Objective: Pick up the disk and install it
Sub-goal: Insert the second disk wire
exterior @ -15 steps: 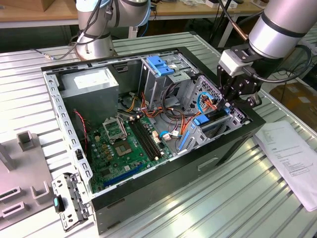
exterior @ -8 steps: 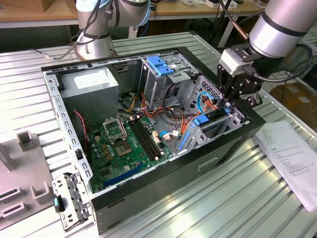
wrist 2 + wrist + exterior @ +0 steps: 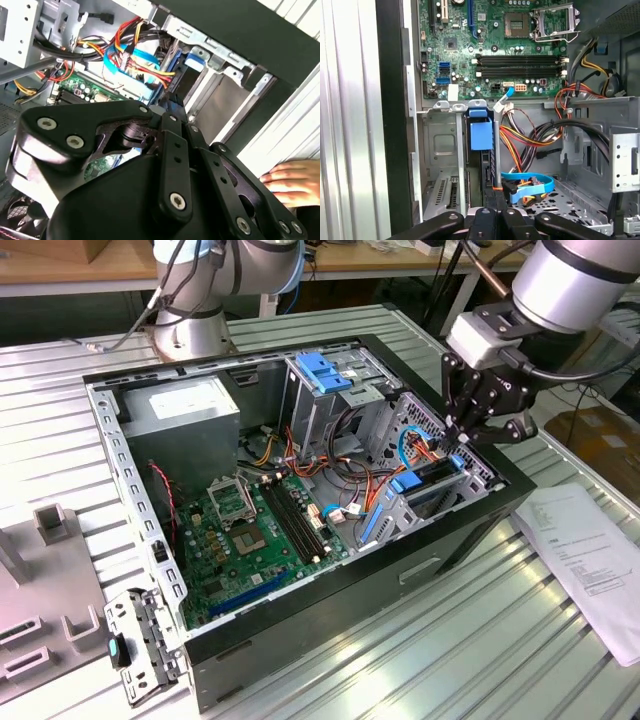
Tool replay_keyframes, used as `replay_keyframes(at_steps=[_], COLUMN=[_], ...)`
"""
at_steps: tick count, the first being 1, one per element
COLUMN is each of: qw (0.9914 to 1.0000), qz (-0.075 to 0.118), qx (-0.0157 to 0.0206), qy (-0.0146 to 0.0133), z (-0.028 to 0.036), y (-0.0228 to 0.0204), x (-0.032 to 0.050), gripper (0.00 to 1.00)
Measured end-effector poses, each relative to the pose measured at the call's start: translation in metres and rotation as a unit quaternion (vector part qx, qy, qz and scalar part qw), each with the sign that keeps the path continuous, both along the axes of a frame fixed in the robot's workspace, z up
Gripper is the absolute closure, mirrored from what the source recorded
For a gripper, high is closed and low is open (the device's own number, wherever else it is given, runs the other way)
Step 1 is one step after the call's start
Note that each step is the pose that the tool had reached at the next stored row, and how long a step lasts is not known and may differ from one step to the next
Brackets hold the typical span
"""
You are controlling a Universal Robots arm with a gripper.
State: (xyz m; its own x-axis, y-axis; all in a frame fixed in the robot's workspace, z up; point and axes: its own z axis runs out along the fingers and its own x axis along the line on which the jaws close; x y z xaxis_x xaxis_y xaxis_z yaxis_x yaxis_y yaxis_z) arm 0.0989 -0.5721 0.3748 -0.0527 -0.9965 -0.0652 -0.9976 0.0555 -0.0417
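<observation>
Item: disk (image 3: 428,485), seated edge-up in your case's drive bay, directly under gripper (image 3: 462,436); finger state: shut.

The blue-railed disk (image 3: 425,483) stands on edge in the case's drive bay.

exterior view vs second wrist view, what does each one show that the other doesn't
Exterior view alone: the whole open computer case on the slatted table, the motherboard, the power supply, a blue latch on the drive cage, a paper sheet, and the gripper over the disk at the case's corner on the exterior view's right.

Second wrist view alone: a person's hand outside the case.

Both: the coloured cables, the blue disk carrier, and the gripper's black body.
</observation>
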Motion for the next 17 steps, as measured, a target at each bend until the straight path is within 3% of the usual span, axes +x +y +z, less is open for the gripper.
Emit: replay_keyframes(at_steps=[3, 5, 6, 9, 11, 12, 13, 15, 17], qw=[1.0, 1.0, 1.0, 0.99998, 0.99992, 0.99967, 0.99927, 0.99918, 0.99918], qz=[0.0, 0.0, 0.0, 0.0, 0.0, 0.0, 0.0, 0.0, 0.0], qx=[-0.0002, -0.0022, -0.0023, -0.0067, -0.0123, -0.0257, -0.0381, -0.0404, -0.0405], qy=[0.0007, 0.0014, 0.0015, 0.0015, 0.0015, 0.0016, 0.0016, 0.0015, 0.0015], z=[0.0022, 0.0023, 0.0021, 0.0021, 0.0019, 0.0016, 0.0013, 0.0006, -0.0004], y=[0.0044, 0.0161, 0.0191, 0.0223, 0.0232, 0.0246, 0.0264, 0.0294, 0.0333], x=[-0.0012, -0.0012, -0.0012, -0.0012, -0.0012, -0.0012, -0.0012, -0.0012, -0.0012], gripper=[0.89, 0.89, 0.89, 0.89, 0.83, 0.76, 0.76, 0.69, 0.69])
